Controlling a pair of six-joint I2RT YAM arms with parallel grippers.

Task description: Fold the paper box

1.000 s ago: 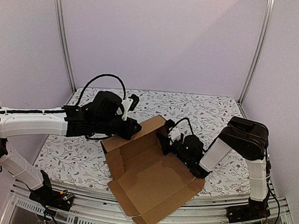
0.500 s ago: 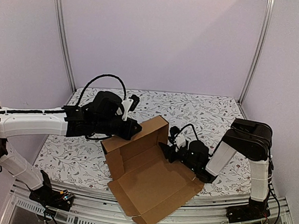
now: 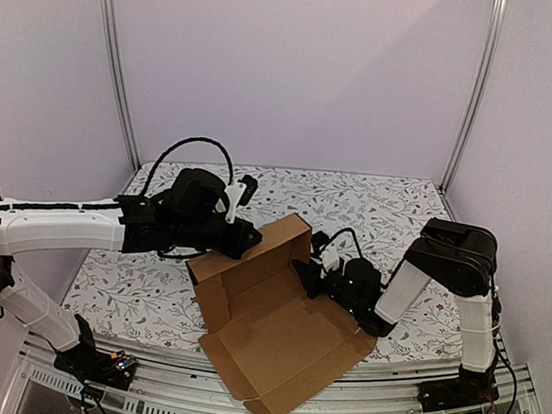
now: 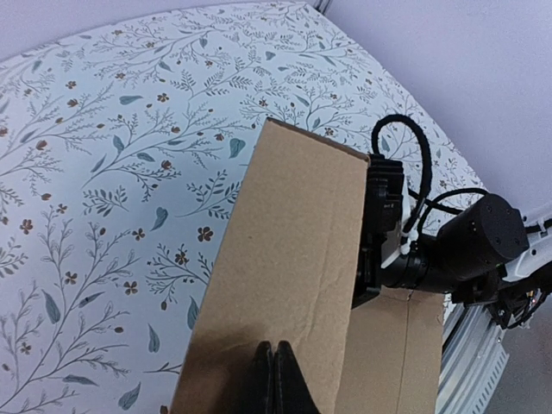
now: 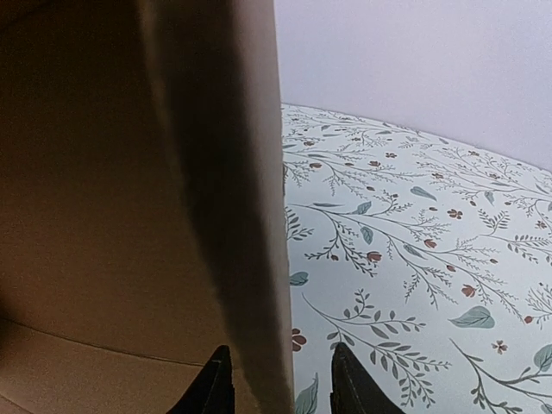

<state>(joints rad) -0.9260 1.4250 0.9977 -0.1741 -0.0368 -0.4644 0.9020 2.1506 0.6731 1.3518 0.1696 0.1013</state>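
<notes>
My right end effector (image 5: 280,371) straddles an upright wall of the paper box (image 3: 277,330), jaws partly apart and one finger clear. Closing off-centre could crease or drag it. My left end effector (image 4: 272,375), pinched closed, touches that wall. The box is plain brown cardboard, half-erected on the table (image 3: 390,205).

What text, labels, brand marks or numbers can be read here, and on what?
None readable in any view. The plain brown cardboard box is unprinted, the floral-patterned table cover carries only leaves and flowers, and the white-and-black robot arms show no legible marking.
</notes>
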